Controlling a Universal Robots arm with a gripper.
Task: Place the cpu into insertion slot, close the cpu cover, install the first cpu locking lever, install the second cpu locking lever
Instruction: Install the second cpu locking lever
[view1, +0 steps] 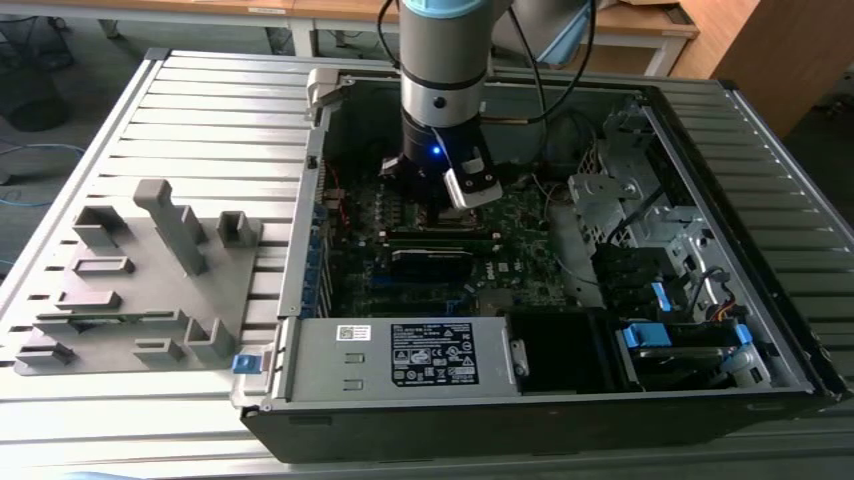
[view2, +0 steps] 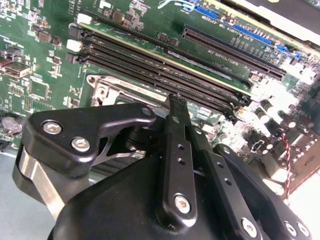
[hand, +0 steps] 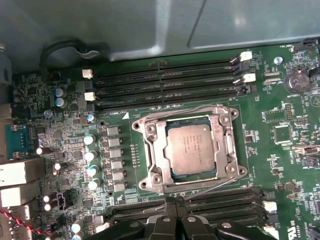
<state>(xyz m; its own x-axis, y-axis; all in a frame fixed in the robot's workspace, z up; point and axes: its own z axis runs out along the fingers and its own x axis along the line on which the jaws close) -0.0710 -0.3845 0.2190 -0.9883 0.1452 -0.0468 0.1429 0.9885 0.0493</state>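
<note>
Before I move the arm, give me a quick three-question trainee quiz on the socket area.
1. True or false: the cpu sits in the insertion slot.
2. The cpu cover is: A) lowered around the cpu, B) standing upright, C) lying outside the case.
3. Fill in: the claw is ____ (open or shut).
Key: 1 true; 2 A; 3 shut.

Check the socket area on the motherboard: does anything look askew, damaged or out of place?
Nothing stands out. The cpu lies flat and square in the insertion slot, with the cpu cover closed around it.
</note>
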